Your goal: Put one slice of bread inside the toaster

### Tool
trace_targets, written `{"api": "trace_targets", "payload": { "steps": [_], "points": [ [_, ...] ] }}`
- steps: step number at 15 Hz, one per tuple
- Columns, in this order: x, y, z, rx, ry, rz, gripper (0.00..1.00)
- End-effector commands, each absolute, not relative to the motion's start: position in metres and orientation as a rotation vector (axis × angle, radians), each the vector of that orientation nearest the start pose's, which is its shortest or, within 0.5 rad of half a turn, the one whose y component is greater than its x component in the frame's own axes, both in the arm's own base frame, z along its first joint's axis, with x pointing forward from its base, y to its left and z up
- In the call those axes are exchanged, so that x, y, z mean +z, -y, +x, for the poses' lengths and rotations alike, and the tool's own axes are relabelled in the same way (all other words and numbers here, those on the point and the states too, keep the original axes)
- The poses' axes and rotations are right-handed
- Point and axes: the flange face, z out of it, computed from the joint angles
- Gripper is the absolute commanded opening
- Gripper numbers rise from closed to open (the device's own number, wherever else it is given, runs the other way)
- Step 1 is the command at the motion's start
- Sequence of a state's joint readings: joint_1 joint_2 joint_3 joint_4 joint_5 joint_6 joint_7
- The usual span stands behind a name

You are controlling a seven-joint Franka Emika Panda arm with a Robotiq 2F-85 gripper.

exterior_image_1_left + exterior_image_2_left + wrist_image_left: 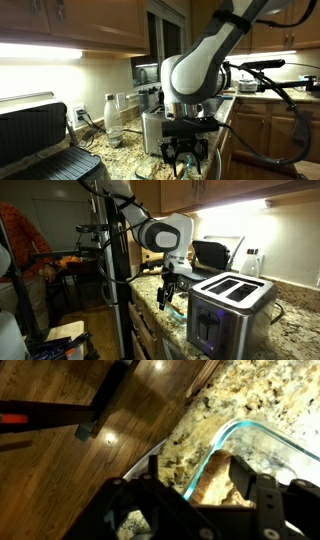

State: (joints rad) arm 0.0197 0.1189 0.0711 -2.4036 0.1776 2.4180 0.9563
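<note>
In the wrist view a tan slice of bread lies in a clear glass dish with a greenish rim. My gripper is low over the dish and open, with a dark finger on each side of the slice. The right finger stands close against the bread. The left finger is near the dish rim, and I cannot tell whether it touches. The brushed-steel toaster stands on the counter beside my gripper, slots facing up. In an exterior view the toaster is half hidden behind my gripper.
A black-and-silver contact grill stands open on the speckled granite counter, and shows again further back. A clear bottle is near the wall. The counter edge drops to a wood floor. Cabinets hang overhead.
</note>
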Motion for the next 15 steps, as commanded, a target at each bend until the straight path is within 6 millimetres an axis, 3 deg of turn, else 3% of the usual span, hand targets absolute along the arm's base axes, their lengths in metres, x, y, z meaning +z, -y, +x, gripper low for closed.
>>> {"api": "trace_targets", "payload": {
  "steps": [1,4,9,10,11,15],
  "points": [
    [0.255,-0.048,0.485,0.211,-1.519,-2.683,0.57],
    [0.256,-0.048,0.486,0.209,-1.518,-2.683,0.66],
    [0.255,-0.047,0.488,0.217,-1.514,-2.689,0.66],
    [0.255,-0.047,0.488,0.220,-1.510,-2.690,0.92],
    [0.255,-0.047,0.490,0.219,-1.508,-2.694,0.90],
    [0.256,-0.046,0.500,0.212,-1.492,-2.712,1.00]
  ]
}}
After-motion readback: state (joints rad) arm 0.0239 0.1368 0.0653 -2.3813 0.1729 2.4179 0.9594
